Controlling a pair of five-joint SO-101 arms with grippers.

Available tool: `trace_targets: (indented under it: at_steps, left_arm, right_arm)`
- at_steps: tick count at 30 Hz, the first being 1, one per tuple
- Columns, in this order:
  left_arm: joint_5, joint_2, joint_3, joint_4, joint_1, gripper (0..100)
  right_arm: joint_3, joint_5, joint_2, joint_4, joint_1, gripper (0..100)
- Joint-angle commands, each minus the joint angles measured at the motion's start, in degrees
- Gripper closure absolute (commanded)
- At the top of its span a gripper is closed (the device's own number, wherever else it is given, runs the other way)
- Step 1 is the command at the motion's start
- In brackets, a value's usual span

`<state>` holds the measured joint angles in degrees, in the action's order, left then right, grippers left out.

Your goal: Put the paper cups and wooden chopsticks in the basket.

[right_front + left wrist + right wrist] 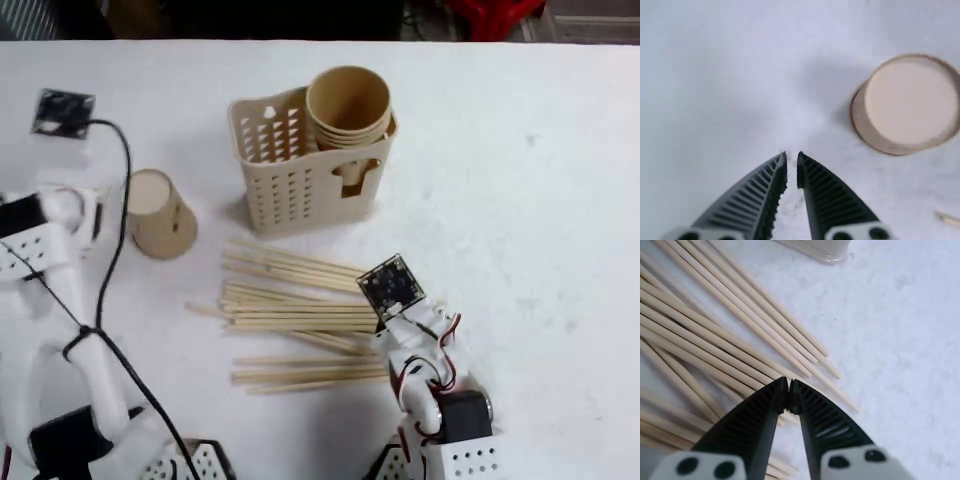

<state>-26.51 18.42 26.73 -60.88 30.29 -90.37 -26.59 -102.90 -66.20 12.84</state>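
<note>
1. High view: a beige slotted plastic basket (290, 175) stands on the white tabletop (520, 200) with a stack of brown paper cups (350, 105) already in one end. One loose brown paper cup (160, 215) stands upside down beside the basket.
2. The left end effector (791, 165) and right end effector (789, 390) are both clenched on nothing.
3. Likely risks: clenched tips pressing down would scatter the sticks rather than pinch one, and a nudge could topple the upside-down cup.
4. The pale wooden chopsticks (300, 310) lie flat in front of the basket. Their long axes run roughly parallel to its long wall, slightly fanned. The loose cup's closed base faces up.
</note>
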Motion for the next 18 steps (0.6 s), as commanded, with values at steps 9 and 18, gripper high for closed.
trace_targets:
  at_steps: [9, 18]
  left_arm:
    - [1.3, 2.9, -12.2, -6.4, -0.1, 94]
    - [7.6, 2.4, -11.8, -5.8, -12.6, 94]
  right_arm:
    - [0.2, -0.6, -0.4, 1.2, -0.1, 98.1]
    - [0.2, -0.6, -0.4, 1.2, -0.1, 98.1]
